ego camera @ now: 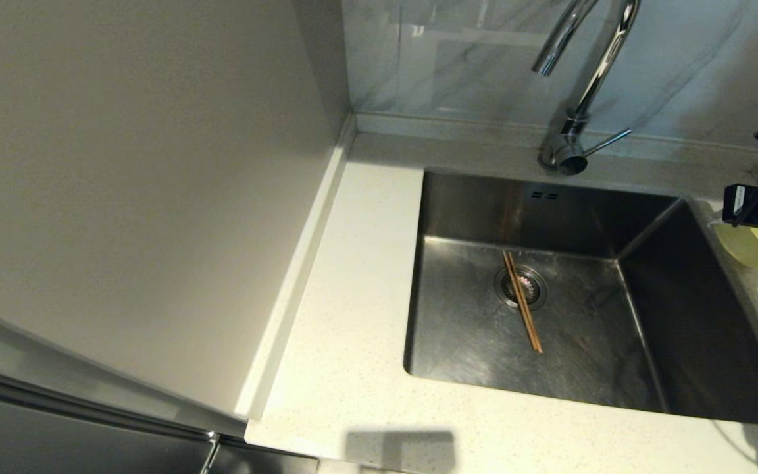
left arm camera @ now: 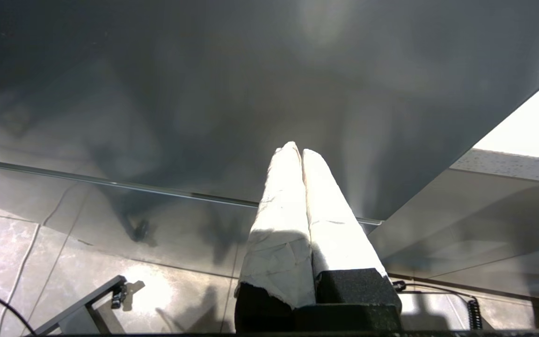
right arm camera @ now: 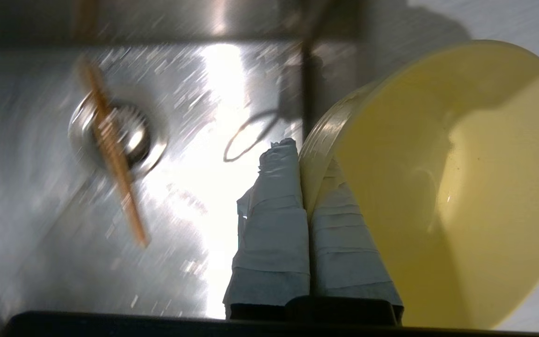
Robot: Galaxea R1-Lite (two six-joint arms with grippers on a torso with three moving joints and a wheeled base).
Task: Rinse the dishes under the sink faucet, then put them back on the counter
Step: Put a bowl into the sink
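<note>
Bowl (right arm camera: 461, 187), pale yellow and round, rim pinched by right pincer (right arm camera: 304, 154).

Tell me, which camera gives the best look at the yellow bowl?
The right wrist view: the yellow bowl fills much of it, rim pinched in the right gripper, whose jaws are shut on it. The head view catches only part of it at its edge. The left wrist view shows none.

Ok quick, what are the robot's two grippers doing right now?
Left gripper: closed, holding nothing, parked away from the sink.
Right gripper: closed on the rim of the yellow bowl, at the sink's right edge.
</note>
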